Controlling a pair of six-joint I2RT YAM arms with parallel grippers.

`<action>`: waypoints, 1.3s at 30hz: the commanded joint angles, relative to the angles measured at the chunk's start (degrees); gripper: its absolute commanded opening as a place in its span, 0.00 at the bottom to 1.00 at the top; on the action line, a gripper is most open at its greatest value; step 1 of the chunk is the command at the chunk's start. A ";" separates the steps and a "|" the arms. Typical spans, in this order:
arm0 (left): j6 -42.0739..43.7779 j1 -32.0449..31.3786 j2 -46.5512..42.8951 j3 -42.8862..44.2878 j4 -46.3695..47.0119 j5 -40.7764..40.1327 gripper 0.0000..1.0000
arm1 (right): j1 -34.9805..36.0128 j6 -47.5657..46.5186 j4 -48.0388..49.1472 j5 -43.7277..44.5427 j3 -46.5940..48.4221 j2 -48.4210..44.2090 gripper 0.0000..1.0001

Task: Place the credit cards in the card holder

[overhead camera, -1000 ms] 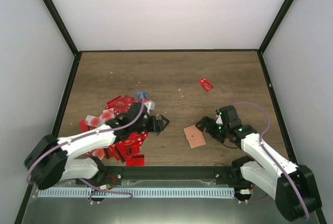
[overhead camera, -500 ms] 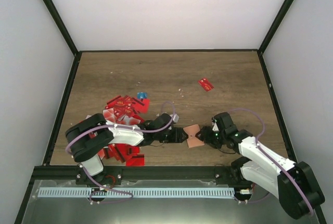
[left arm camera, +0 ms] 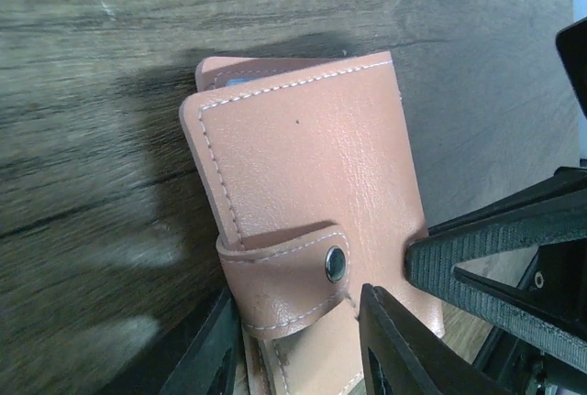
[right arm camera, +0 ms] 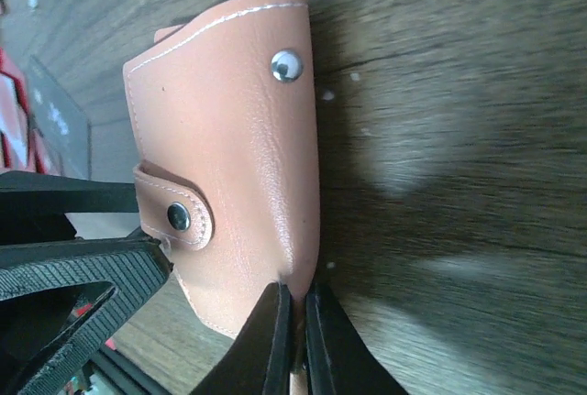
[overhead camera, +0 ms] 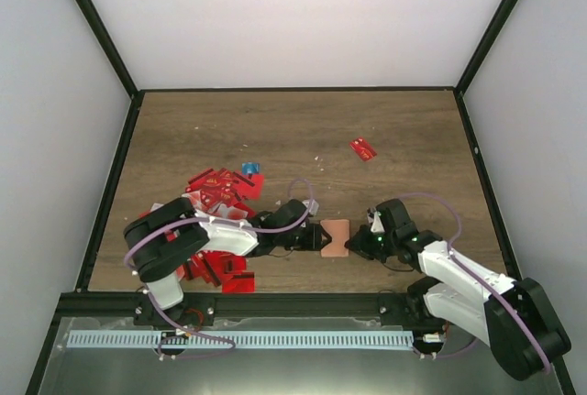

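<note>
We now have the card holder (overhead camera: pixel 336 237) at the table's (overhead camera: pixel 275 129) near middle, right claw (right arm camera: pixel 295 308) freshly pinched shut on its edge, left claw (left arm camera: pixel 303 340) narrowing around its strap, grip unclear, so opening comes next.

**Top view:** bright, even, diffuse light from overhead. The white walls (overhead camera: pixel 293 19) are close to washed out at 12 o'clock. Focus is sharp throughout, and shadows on the desk (overhead camera: pixel 275 129) are faint.

**Left wrist view:** the card holder (left arm camera: pixel 312 184) is sharp and throws a dark shadow toward 9 o'clock. The wood grain is smeared, with a pale glare patch at 8 o'clock.

**Right wrist view:** a sheen runs along the holder's leather. Its shadow falls toward 3 o'clock, where there is soft pale glare and the grain is blurred.
</note>
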 commanded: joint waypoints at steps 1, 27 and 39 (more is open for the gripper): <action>3.42 0.29 -6.85 -0.45 -3.53 -3.47 0.40 | 0.46 -1.12 4.75 -4.59 1.42 -0.51 0.01; 22.16 4.87 -47.84 -2.52 -26.42 -18.98 0.81 | 0.46 -5.18 23.01 -24.36 18.52 0.13 0.01; 20.31 9.27 -52.58 -11.98 -8.96 -2.79 0.98 | 0.46 -2.11 32.39 -31.18 17.83 -2.57 0.01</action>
